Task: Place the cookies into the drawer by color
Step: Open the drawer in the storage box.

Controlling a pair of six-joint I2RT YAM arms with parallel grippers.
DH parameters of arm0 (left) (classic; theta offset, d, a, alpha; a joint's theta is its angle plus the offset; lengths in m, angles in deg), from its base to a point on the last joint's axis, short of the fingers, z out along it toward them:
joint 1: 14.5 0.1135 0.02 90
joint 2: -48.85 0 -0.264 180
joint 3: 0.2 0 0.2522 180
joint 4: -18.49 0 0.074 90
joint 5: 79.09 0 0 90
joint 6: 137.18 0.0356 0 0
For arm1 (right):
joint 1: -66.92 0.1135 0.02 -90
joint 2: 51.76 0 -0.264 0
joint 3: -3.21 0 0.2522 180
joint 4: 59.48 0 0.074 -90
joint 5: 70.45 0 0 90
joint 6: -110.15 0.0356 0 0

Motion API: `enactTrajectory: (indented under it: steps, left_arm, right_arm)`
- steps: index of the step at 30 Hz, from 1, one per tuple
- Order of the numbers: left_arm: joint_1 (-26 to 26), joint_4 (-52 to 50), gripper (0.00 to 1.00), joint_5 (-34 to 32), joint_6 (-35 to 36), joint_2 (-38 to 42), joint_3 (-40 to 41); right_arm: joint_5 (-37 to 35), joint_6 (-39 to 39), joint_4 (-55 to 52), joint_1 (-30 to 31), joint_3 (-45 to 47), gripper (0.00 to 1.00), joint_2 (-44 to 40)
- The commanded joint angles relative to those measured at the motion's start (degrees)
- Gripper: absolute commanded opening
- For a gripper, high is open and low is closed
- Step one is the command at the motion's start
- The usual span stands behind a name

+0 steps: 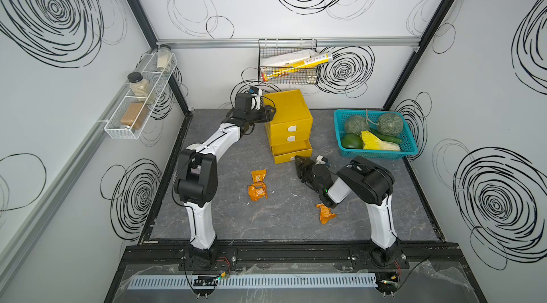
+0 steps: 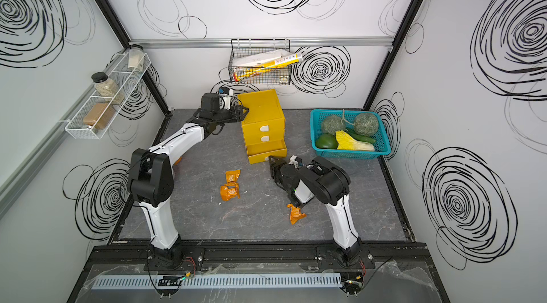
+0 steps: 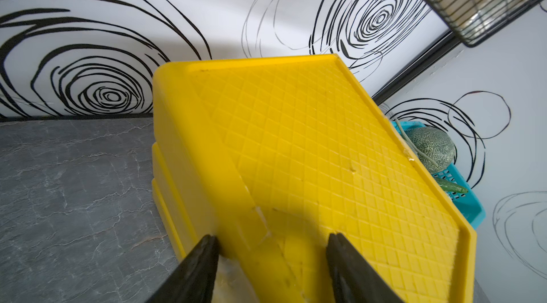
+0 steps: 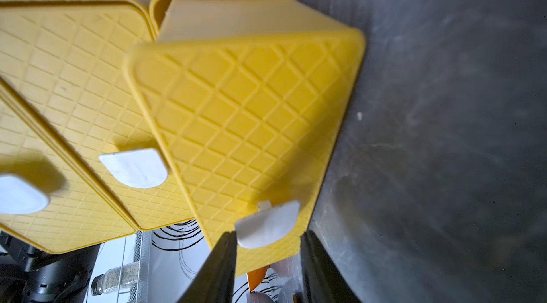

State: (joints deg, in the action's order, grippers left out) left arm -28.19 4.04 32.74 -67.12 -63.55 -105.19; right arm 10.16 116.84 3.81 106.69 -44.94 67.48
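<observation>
Nearest the arm bases: a single cookie packet (image 1: 325, 213), orange, lies on the grey tabletop (image 1: 236, 227) behind the right gripper (image 1: 299, 159), close under that arm's forearm. To the left of the right gripper, and somewhat nearer the bases than it, lie two more orange packets just beside each other: the near packet (image 1: 258, 192) and the far packet (image 1: 258, 175). All three are outside the drawer chest (image 1: 288, 112).

Right gripper sits low at the chest front. Wrist view: the fingers (image 4: 225, 257) are closed in on the white tab handle (image 4: 266, 224) of the bottom drawer (image 1: 291, 150), one finger at each side of the tab. The bottom drawer stands partly pulled out; the two drawers above it sit flush.

Left gripper (image 1: 270, 110) is level with the chest's top, at its upper left edge. Its jaws stand apart and straddle the rim, one finger by the side wall and the other over the quilted top, the edge clamped between them.

Beyond and right of the right gripper: a teal basket (image 1: 381, 155) with melons and vegetables. Beyond the left gripper, a wire basket (image 1: 288, 79) hangs on the back wall
</observation>
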Motion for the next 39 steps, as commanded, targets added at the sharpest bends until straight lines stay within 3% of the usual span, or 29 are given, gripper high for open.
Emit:
enactTrajectory:
  steps: [1,8,15,19,26,29,39]
  left_arm:
    - [0.0,-9.0,0.64,1.4,1.2,-1.6,3.1]
    - [-0.1,-8.8,0.64,1.4,1.1,-1.5,3.4]
    - [-0.1,-8.5,0.64,1.4,1.2,-0.9,4.2]
    - [-0.1,-8.3,0.64,1.5,1.1,-0.6,4.3]
    - [0.0,-8.3,0.64,1.6,1.1,-0.7,4.4]
    - [0.0,-8.3,0.64,1.6,1.1,-0.5,4.3]
    - [-0.1,-8.2,0.64,1.6,1.0,-0.4,4.4]
  right_arm:
    - [-2.0,0.1,-0.7,1.0,2.5,0.40,-2.5]
    - [-2.5,0.1,-0.3,2.2,4.3,0.40,-3.5]
    - [-2.1,-2.6,1.2,2.2,2.5,0.51,-4.5]
    - [-3.8,-12.7,-10.6,2.2,-0.1,0.52,-12.8]
    - [-10.6,-24.1,-53.4,2.1,-16.0,0.57,-19.5]
    - [-13.2,-27.7,-58.6,2.1,-20.2,0.59,-18.6]
    - [-15.1,-31.7,-73.2,1.7,-32.2,0.77,-13.0]
